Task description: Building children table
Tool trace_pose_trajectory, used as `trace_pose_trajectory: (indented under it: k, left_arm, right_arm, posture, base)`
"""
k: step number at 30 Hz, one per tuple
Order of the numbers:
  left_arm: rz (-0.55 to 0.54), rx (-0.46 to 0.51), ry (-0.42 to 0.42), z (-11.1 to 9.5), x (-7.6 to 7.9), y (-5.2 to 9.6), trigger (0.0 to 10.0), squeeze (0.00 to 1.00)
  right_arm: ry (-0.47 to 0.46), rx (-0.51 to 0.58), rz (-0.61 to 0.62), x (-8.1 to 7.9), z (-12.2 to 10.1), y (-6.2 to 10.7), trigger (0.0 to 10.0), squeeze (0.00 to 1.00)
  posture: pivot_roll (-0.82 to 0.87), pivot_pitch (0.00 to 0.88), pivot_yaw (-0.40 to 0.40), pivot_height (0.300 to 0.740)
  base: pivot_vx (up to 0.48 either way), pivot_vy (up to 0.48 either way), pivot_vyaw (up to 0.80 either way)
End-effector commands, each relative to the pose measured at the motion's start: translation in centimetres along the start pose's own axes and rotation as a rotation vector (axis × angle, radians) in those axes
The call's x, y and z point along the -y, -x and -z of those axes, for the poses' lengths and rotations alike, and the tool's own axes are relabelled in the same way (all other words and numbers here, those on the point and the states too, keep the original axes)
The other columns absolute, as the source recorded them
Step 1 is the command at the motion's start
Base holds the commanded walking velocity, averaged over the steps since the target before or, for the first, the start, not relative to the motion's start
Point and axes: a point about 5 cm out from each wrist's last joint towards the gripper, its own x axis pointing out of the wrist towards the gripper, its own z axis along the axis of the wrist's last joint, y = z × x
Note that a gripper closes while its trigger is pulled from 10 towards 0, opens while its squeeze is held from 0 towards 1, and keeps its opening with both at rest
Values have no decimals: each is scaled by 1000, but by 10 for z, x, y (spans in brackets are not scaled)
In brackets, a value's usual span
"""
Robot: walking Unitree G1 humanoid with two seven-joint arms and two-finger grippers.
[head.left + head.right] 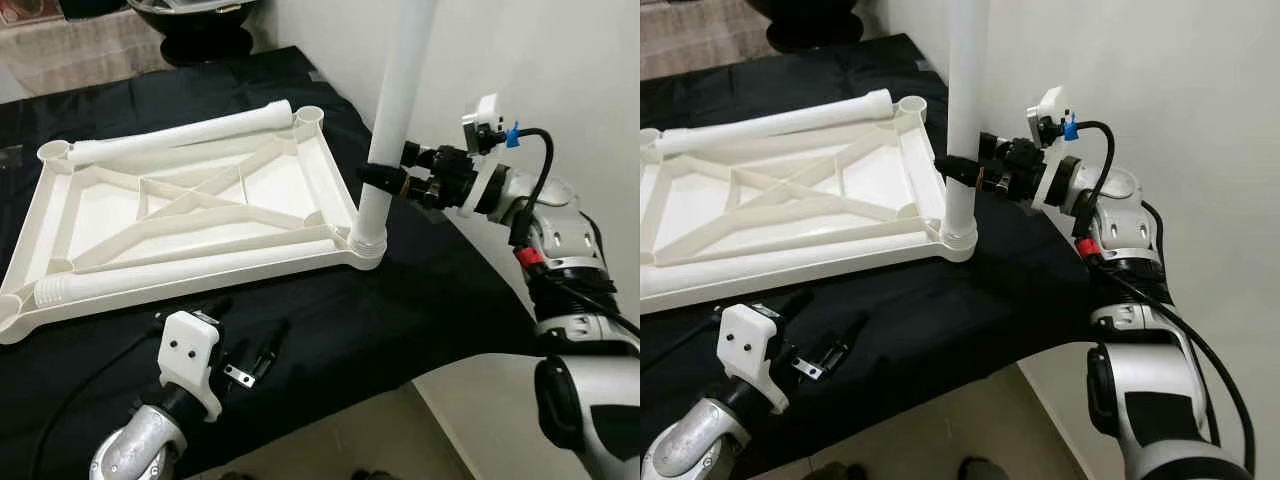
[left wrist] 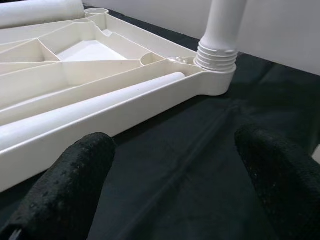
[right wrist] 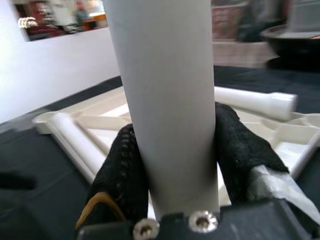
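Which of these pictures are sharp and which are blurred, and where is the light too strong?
Left eye view: sharp, evenly lit; the upright table leg is bright against the pale wall. Left wrist view: the tabletop frame is sharp, while the near black fingers are soft. Right wrist view: the leg and fingers are fairly clear; the far background is blurred.

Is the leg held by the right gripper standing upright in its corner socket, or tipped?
Upright. The leg rises straight from the tabletop's near-right corner socket, its threaded collar at the rim, with the right gripper clamped around it.
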Motion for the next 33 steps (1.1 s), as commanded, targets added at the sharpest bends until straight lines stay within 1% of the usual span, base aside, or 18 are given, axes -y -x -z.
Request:
trace_pose_trajectory:
  k: [1, 2, 3, 5, 6, 7, 8, 10, 16, 17, 18, 19, 21, 22, 23, 24, 28, 33]
  left_arm:
    - [14, -4, 22, 0, 2, 3, 10000, 0]
    - [17, -4, 26, 1, 3, 4, 10000, 0]
    - [17, -4, 26, 1, 3, 4, 10000, 0]
    - [18, -10, 31, 6, 1, 4, 10000, 0]
    - [18, -10, 31, 6, 1, 4, 10000, 0]
    - [19, -14, 33, 10, 0, 2, 10000, 0]
    - [19, -14, 33, 10, 0, 2, 10000, 0]
    - [34, -22, 30, 17, -1, -8, 10000, 0]
    - [44, -23, 29, 22, -3, -16, 10000, 0]
    - [39, -20, 29, 22, -5, -18, 10000, 0]
    - [39, -20, 29, 22, -5, -18, 10000, 0]
    - [27, -14, 27, 23, -7, -23, 10000, 0]
    - [23, -12, 26, 22, -7, -24, 10000, 0]
    - [22, -10, 25, 22, -7, -24, 10000, 0]
    - [22, -10, 25, 22, -7, -24, 10000, 0]
    - [21, -9, 25, 21, -7, -24, 10000, 0]
    - [23, -7, 26, 21, -6, -24, 10000, 0]
    - [31, 4, 36, 19, -1, -22, 10000, 0]
  right_arm:
    - [-24, -130, 104, -8, 22, 5, 0, 0]
    - [-23, -153, 295, -20, 26, 6, 0, 0]
    - [-23, -153, 295, -20, 26, 6, 0, 0]
    - [-154, -225, 933, -55, 43, 21, 0, 0]
    - [-154, -225, 933, -55, 43, 21, 0, 0]
    - [-191, -274, 1001, -80, 58, 17, 0, 0]
    - [-191, -274, 1001, -80, 58, 17, 0, 0]
    - [-235, -302, 932, -96, 84, -8, 0, 0]
    - [-235, -285, 869, -84, 88, -24, 0, 0]
    - [-232, -282, 857, -80, 85, -25, 4471, 0]
    - [-232, -282, 857, -80, 85, -25, 4471, 0]
    - [-245, -247, 788, -78, 79, -28, 10000, 0]
    - [-240, -220, 750, -80, 71, -29, 10000, 0]
    - [-236, -153, 686, -80, 61, -30, 10000, 761]
    - [-236, -153, 686, -80, 61, -30, 10000, 761]
    - [-230, -108, 647, -81, 53, -31, 10000, 1000]
    - [-217, -51, 544, -79, 43, -31, 10000, 1000]
    - [-138, -1, 410, -53, 31, -23, 10000, 1000]
  posture:
    - [34, 242, -50, 740]
    - [43, 227, -63, 740]
    - [43, 227, -63, 740]
    - [8, 193, -66, 740]
    - [8, 193, -66, 740]
    - [-12, 151, -47, 740]
    - [-12, 151, -47, 740]
    - [0, 104, -29, 740]
    - [-23, 84, -26, 740]
    - [-36, 70, -25, 740]
    - [-36, 70, -25, 740]
    - [-39, 70, -26, 740]
    - [-44, 77, -23, 740]
    - [-42, 80, -24, 740]
    - [-42, 80, -24, 740]
    - [-39, 83, -23, 740]
    - [-40, 105, -15, 740]
    - [-39, 142, -18, 740]
  base:
    - [0, 0, 0]
    - [0, 0, 0]
    - [0, 0, 0]
    - [0, 0, 0]
    - [0, 0, 0]
    - [0, 0, 0]
    - [0, 0, 0]
    - [0, 0, 0]
    - [0, 0, 0]
    - [0, 0, 0]
    - [0, 0, 0]
    - [0, 0, 0]
    - [0, 0, 0]
    - [0, 0, 0]
    - [0, 0, 0]
    - [0, 0, 0]
    - [0, 0, 0]
    - [0, 0, 0]
